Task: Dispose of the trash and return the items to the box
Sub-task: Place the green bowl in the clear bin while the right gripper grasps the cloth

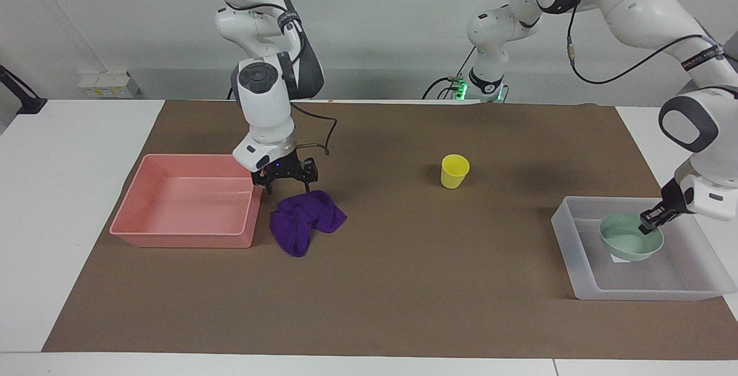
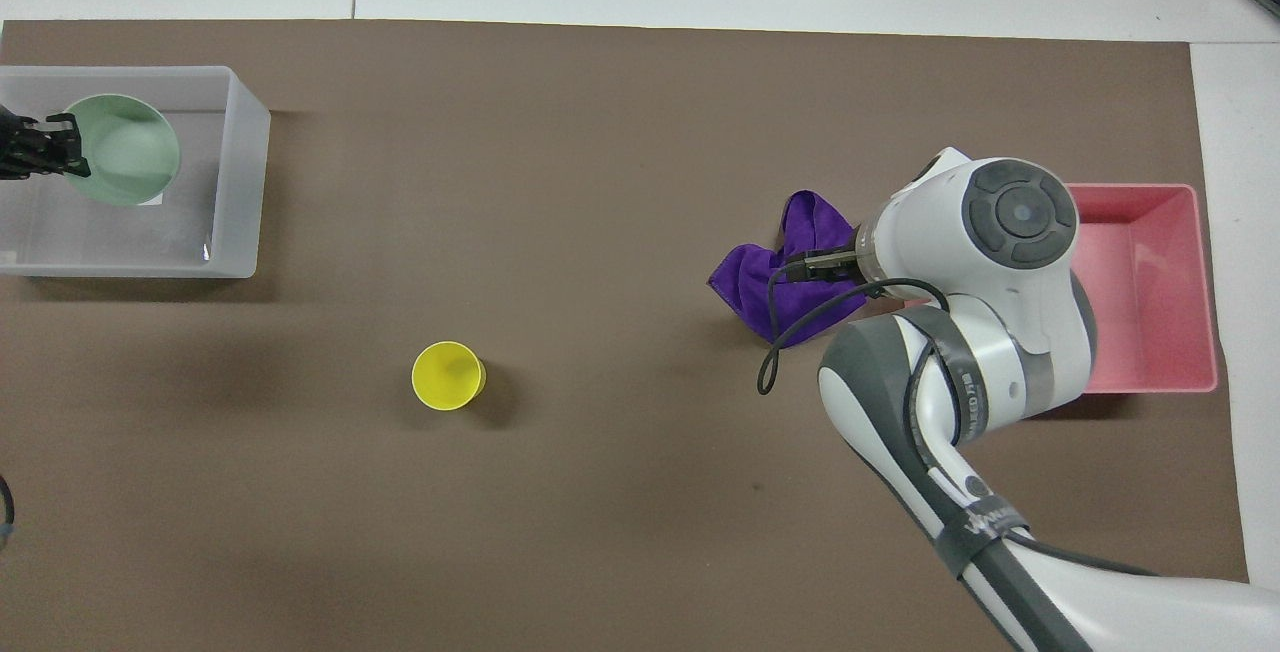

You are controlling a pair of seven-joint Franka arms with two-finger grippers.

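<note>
The purple rag (image 1: 305, 220) lies crumpled on the brown mat beside the pink bin; it also shows in the overhead view (image 2: 760, 282). My right gripper (image 1: 286, 184) is open and hangs well above the rag's side nearest the pink bin. The yellow cup (image 1: 455, 170) stands upright mid-mat, also in the overhead view (image 2: 448, 375). My left gripper (image 1: 650, 225) is shut on the rim of the mint bowl (image 1: 628, 240), well above the translucent box's floor. From overhead, the bowl (image 2: 125, 147) shows within the box (image 2: 238, 182), partly covering the white sticker.
The pink bin (image 1: 179, 241) stands empty at the right arm's end of the mat, also in the overhead view (image 2: 1205, 282). The right arm's forearm covers part of the bin and rag from overhead.
</note>
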